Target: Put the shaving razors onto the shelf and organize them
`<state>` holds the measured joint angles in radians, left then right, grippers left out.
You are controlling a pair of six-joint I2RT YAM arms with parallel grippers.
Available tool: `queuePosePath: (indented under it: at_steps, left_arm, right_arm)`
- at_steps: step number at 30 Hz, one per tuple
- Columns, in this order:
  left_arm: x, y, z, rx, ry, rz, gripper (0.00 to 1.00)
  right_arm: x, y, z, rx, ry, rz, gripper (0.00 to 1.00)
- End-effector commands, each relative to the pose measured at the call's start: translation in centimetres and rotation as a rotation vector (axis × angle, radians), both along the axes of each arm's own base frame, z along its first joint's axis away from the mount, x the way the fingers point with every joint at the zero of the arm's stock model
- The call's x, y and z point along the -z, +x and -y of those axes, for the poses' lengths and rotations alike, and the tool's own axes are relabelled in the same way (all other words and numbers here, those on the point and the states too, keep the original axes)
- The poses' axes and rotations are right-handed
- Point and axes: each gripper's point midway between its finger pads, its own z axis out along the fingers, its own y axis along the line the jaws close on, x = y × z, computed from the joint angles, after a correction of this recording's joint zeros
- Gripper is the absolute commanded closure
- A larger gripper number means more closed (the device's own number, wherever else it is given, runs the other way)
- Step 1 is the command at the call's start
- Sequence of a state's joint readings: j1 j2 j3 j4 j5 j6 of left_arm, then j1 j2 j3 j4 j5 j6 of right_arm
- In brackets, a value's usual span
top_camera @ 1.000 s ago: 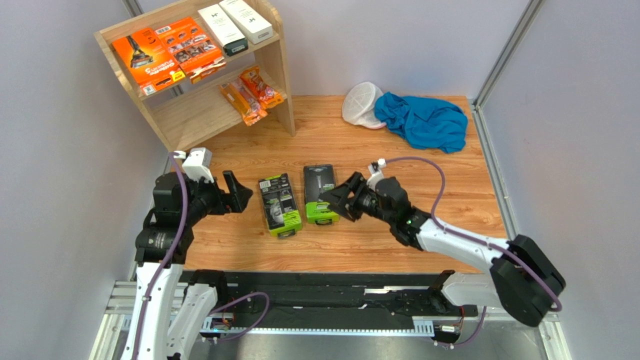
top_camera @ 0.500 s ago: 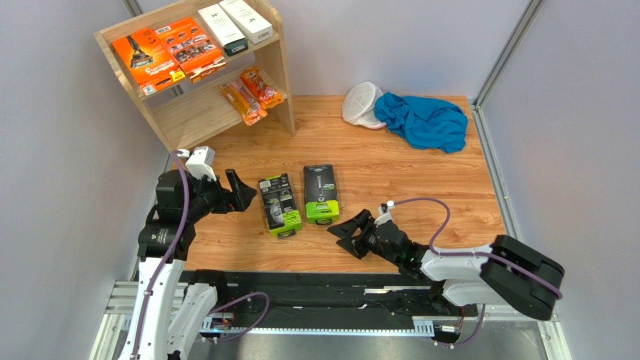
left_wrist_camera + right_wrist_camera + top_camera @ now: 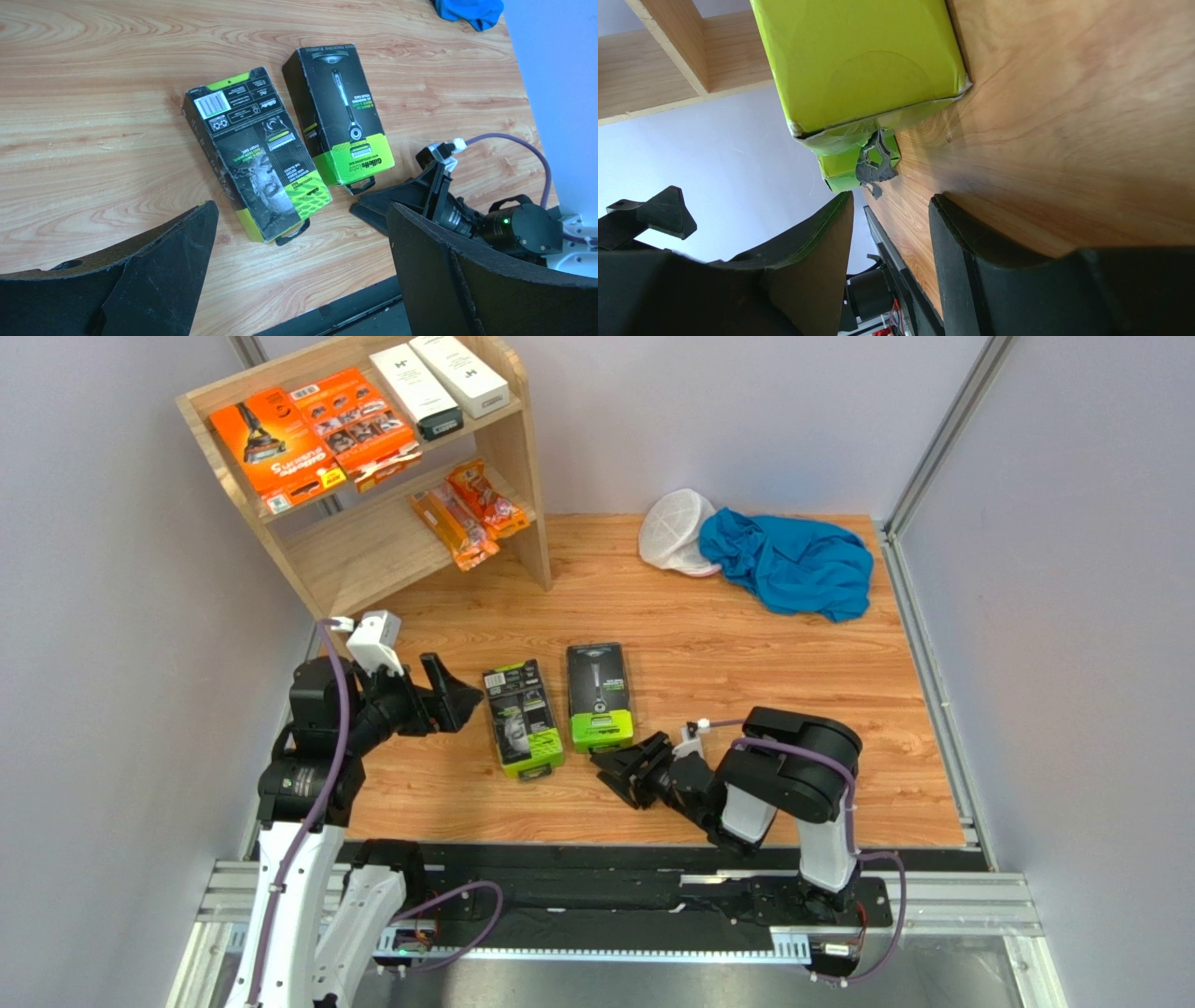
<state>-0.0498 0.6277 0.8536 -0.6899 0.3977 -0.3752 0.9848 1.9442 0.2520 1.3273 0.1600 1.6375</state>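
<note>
Your left tool (image 3: 449, 697), spread wide, hovers beside the left green pack (image 3: 523, 718). Your right tool (image 3: 617, 767), slightly parted and empty, sits at the near end of the right pack (image 3: 599, 696) on the worktop (image 3: 786, 658).

Shelf (image 3: 526, 462) at far-left corner of tabletop (image 3: 786, 686). Upper tier: two flat packs (image 3: 274, 441) left, two slim boxes (image 3: 415, 389) right. Lower tier: two small packets (image 3: 470, 511). Mid-tabletop: left pack (image 3: 522, 717) and right pack (image 3: 599, 696) side by side, apart. Left tool (image 3: 456, 700) left of them; right tool (image 3: 624, 763) just before right pack. Far right: cap (image 3: 676, 529) touching cloth (image 3: 788, 560), on its left.
</note>
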Motion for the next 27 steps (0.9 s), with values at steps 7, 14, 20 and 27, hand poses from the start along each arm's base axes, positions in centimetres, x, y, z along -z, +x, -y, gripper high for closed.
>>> queuePosePath:
  at_steps: [7,14,20,27]
  left_arm:
    - [-0.7,0.3,0.8,0.033,-0.05,0.037,0.01]
    - [-0.5,0.2,1.1,0.043,-0.067,0.029,0.01]
    - [0.1,0.2,2.3,0.085,-0.133,0.006,0.01]
    - [1.1,0.1,3.7,0.126,-0.175,-0.02,0.01]
  right_arm:
    - [-1.9,1.7,0.5,0.095,0.103,0.053,0.58]
    - [-3.2,2.8,0.8,0.127,0.092,0.123,0.6]
    - [-4.0,2.9,1.0,0.133,0.097,0.146,0.6]
    - [-4.1,4.1,0.8,0.152,0.108,0.152,0.66]
